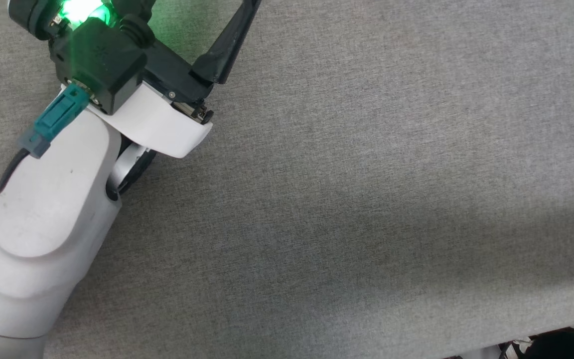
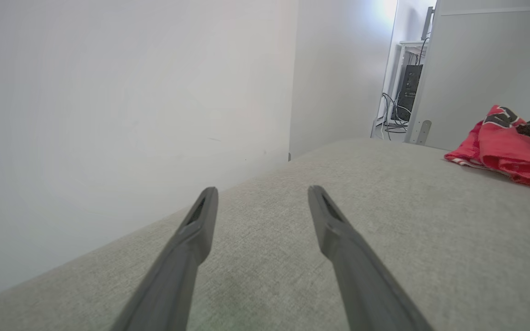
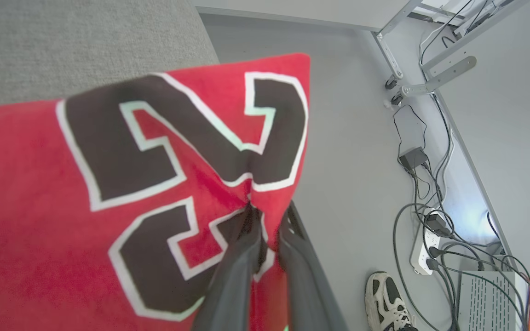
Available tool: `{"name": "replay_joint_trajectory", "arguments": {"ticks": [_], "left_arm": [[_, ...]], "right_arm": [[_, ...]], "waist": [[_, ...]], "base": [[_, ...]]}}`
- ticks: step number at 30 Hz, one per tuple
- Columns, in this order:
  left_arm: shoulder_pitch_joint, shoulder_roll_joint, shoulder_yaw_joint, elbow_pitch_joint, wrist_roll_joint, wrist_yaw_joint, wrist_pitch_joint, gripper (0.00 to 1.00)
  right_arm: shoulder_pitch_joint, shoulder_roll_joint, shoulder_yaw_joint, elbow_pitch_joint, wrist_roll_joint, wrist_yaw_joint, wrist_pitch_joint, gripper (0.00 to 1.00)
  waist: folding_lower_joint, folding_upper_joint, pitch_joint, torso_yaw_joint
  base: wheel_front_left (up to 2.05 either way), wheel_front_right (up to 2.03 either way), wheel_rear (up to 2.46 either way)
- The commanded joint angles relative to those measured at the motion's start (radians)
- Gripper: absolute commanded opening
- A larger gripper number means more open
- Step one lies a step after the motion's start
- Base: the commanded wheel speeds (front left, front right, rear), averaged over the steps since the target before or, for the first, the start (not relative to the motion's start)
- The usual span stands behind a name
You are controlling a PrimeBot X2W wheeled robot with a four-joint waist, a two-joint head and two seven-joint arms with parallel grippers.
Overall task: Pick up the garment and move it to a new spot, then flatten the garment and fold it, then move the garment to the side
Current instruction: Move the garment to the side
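Grey cloth tabletop point(image 1: 366, 199) spreads under the left gripper point(image 2: 262, 193), its jaws wide and empty. Far right, the shirt point(image 2: 499, 147) lies bunched by the edge, with the right gripper point(image 3: 269, 214) pinched on its 23 print. Soft, light and limp, it should drape; the shoulders or hem look like better holds.

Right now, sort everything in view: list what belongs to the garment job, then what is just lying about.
Job:
- garment, heaped on the grey surface
- right gripper, shut on the garment
- left gripper, open, holding nothing

Lying about:
- power strip on the floor
- a person's shoe
- dark box by the far wall
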Motion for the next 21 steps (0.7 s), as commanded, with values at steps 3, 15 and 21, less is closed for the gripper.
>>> {"name": "replay_joint_trajectory", "arguments": {"ticks": [3, 15, 21], "left_arm": [[-0.006, 0.014, -0.002, 0.017, 0.000, 0.002, -0.001, 1.00], [0.047, -0.026, 0.026, 0.029, 0.019, 0.002, -0.001, 1.00], [0.174, -0.041, 0.088, 0.050, 0.020, 0.002, -0.001, 1.00]], "right_arm": [[-0.043, 0.016, 0.014, 0.062, -0.015, -0.001, -0.037, 0.00], [-0.072, -0.006, 0.103, 0.179, -0.001, -0.001, -0.137, 1.00], [-0.025, 0.031, 0.212, 0.103, 0.037, -0.001, -0.162, 1.00]], "waist": [[0.0000, 0.0000, 0.003, 0.006], [0.0000, 0.0000, -0.073, 0.042], [0.0000, 0.0000, -0.195, 0.059]], "base": [[0.00, 0.00, 0.00], [0.00, 0.00, 0.00], [0.00, 0.00, 0.00]]}}
